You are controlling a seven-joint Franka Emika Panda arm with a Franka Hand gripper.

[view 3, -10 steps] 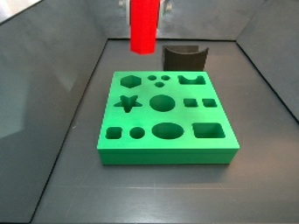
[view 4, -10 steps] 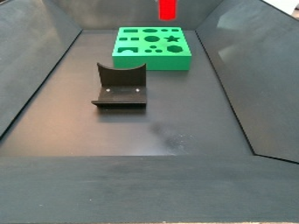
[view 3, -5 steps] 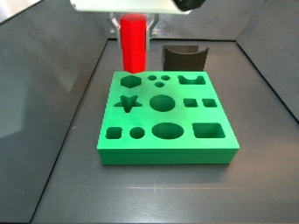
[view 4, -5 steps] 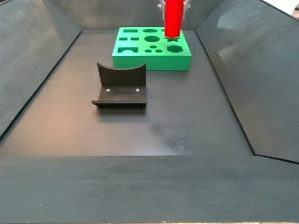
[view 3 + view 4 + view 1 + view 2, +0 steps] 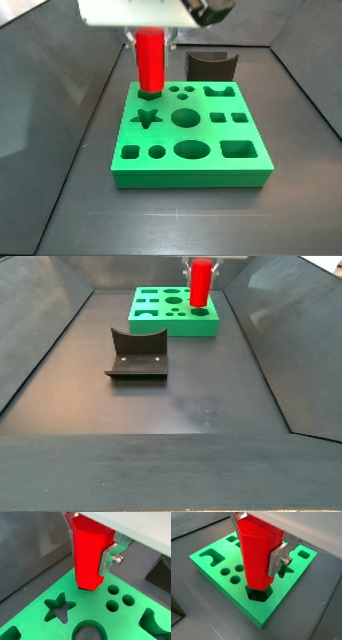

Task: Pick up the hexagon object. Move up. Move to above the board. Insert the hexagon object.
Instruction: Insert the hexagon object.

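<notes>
Gripping the bright red matte hexagon object [image 5: 256, 557], the gripper [image 5: 261, 554] sits closed on it above the thick green board [image 5: 214, 569]; tip just above hex hole, insertion and release left.

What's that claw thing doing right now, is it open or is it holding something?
Gripper: closed on the hexagon object, upright over the board, its lower end at the hexagon hole.
</notes>
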